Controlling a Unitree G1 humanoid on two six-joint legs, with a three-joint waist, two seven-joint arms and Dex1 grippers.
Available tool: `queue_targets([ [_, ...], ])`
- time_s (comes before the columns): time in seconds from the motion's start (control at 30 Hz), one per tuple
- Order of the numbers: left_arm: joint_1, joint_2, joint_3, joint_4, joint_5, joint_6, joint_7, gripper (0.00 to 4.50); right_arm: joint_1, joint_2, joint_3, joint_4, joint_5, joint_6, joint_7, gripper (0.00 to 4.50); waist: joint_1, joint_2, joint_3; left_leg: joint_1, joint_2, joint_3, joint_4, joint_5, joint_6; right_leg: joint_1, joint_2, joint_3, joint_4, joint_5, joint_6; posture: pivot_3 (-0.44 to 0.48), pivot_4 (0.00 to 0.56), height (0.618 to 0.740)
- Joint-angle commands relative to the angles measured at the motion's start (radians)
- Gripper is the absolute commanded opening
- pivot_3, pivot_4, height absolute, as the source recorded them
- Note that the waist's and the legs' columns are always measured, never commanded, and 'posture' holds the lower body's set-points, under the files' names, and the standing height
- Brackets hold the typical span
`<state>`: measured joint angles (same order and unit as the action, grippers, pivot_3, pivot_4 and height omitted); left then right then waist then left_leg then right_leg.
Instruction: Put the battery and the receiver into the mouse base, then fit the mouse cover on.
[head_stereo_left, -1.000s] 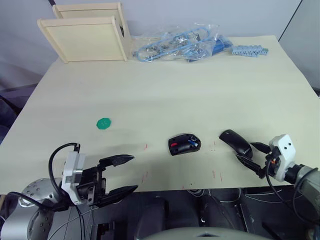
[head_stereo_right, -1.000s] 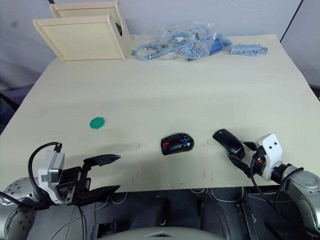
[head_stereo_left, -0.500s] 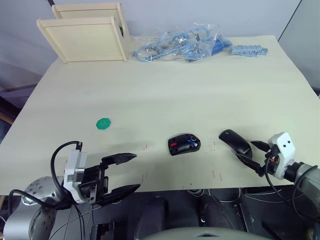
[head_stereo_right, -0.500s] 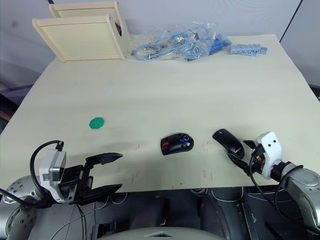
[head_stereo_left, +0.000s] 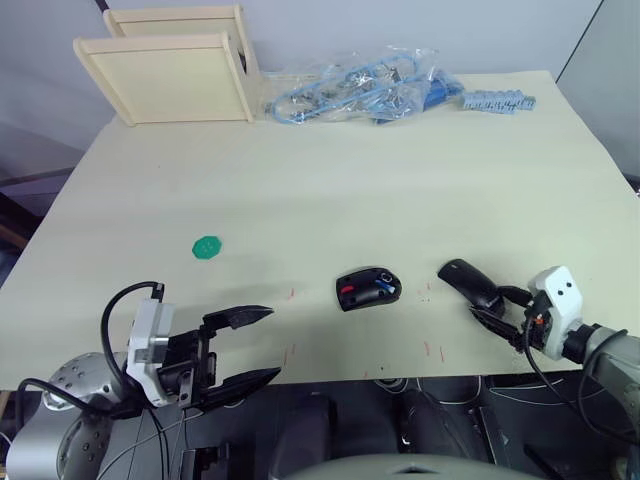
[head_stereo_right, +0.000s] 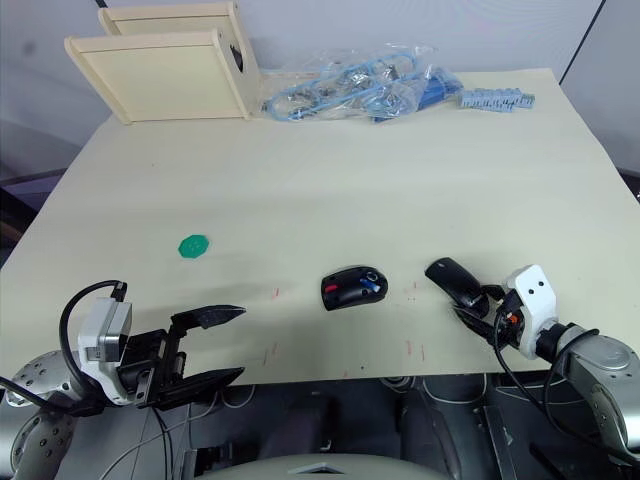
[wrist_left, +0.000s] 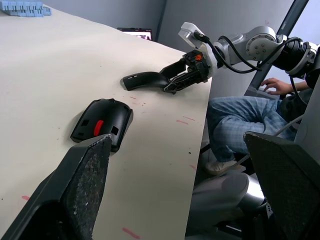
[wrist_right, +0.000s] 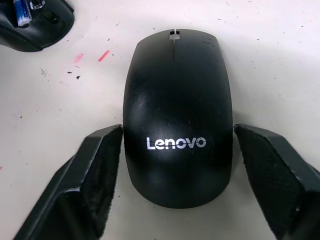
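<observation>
My right end effector (wrist_right: 172, 187) now straddles the lettered rear end of the mouse cover (wrist_right: 177, 115). Its two black fingers (wrist_right: 82, 182) are spread, one on each flank of the shell and just beside it, not yet pinching. In the left eye view this sits at the lower right, near the front edge of the table (head_stereo_left: 330, 190). Compared with a second ago, the right arm has come down slightly: the fingers were already alongside the cover, and now they are lower and a little closer together. I read that as the approach being done, with closing on the cover as the next step.

The mouse base (head_stereo_left: 369, 288) lies just left of the cover, lower centre of that view, apart from it. The blue battery (head_stereo_left: 383, 291) sits inside its red-trimmed hollow, so that part looks done. I can't make out the receiver there; it's too small to tell. The base has not moved between frames.

My left end effector (head_stereo_left: 245, 348) hangs open at the lower left, over the table's front edge and well apart from everything. It sits much as it did, shifted only slightly.

Further out, nothing has moved: the green disc (head_stereo_left: 207, 247) at mid-left, the wooden boxes (head_stereo_left: 165, 75) at upper left, and the bag of blue cables (head_stereo_left: 360, 85) at upper centre. A seated person's legs (wrist_left: 235, 125) show beyond the table edge in the left wrist view.
</observation>
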<state>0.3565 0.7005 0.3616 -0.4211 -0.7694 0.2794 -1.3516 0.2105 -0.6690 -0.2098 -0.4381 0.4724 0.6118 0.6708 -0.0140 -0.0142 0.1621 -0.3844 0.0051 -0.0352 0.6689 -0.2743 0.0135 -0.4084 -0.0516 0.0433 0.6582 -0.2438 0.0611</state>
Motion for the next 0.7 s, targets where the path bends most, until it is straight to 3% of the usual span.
queue_targets([
  [0.03, -0.001, 0.008, 0.003, -0.021, -0.018, -0.006, -0.003, 4.5, -0.006, -0.013, -0.013, -0.016, 0.0, -0.003, 0.006, 3.97, 0.0, 0.0, 0.0, 0.0, 0.0, 0.0, 0.0, 0.0, 0.0, 0.0, 0.0, 0.0, 0.0, 0.0, 0.0, 0.0, 0.15, 0.74],
  [0.7, 0.003, 0.0, -0.007, -0.002, -0.004, -0.03, -0.014, 4.5, -0.009, -0.017, -0.008, -0.013, -0.018, -0.012, 0.006, 3.97, 0.0, 0.0, 0.0, 0.0, 0.0, 0.0, 0.0, 0.0, 0.0, 0.0, 0.0, 0.0, 0.0, 0.0, 0.0, 0.0, 0.15, 0.74],
])
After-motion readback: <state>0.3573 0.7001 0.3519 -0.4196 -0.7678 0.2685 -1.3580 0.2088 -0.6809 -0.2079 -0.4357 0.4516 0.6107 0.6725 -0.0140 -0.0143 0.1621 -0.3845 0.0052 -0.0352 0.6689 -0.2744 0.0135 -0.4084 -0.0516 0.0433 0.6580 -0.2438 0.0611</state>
